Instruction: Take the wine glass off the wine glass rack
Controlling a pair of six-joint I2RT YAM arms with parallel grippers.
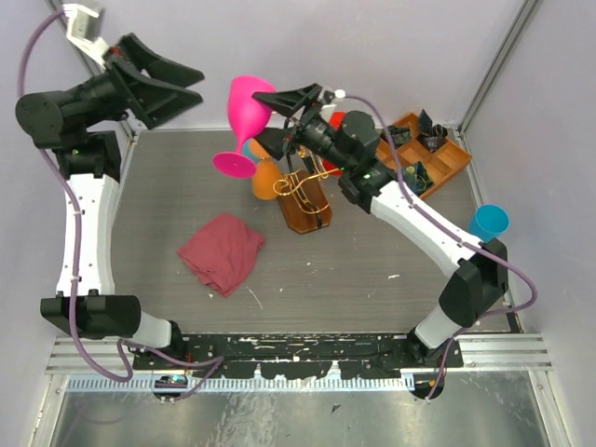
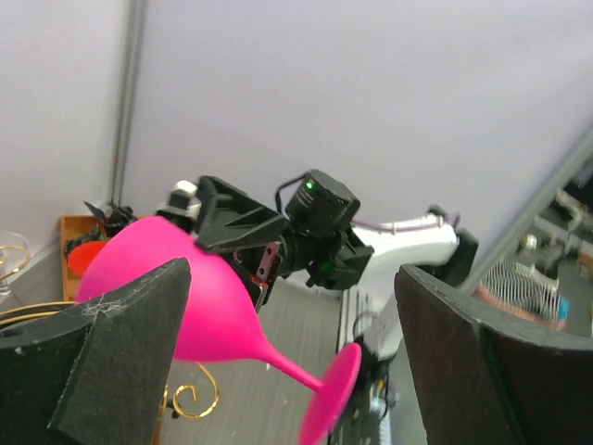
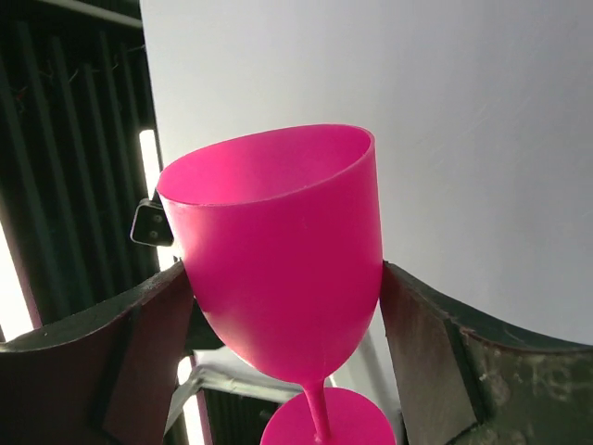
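Note:
A pink wine glass [image 1: 248, 104] is held tilted in the air, its foot [image 1: 234, 165] lowest, up and left of the wine glass rack [image 1: 304, 186] with gold wire arms and a brown base. My right gripper [image 1: 262, 117] is shut on the glass bowl; in the right wrist view the bowl [image 3: 287, 250] sits between both fingers [image 3: 102, 362]. My left gripper [image 1: 197, 84] is open and empty, left of the glass. In the left wrist view the glass [image 2: 199, 306] and its foot [image 2: 338, 394] lie beyond the open fingers [image 2: 491, 362].
An orange glass [image 1: 265, 177] hangs by the rack. A red cloth [image 1: 222, 251] lies on the table's left middle. A compartmented wooden tray [image 1: 445, 163] stands at the back right, a blue cup [image 1: 488, 223] at the right edge. Walls close behind.

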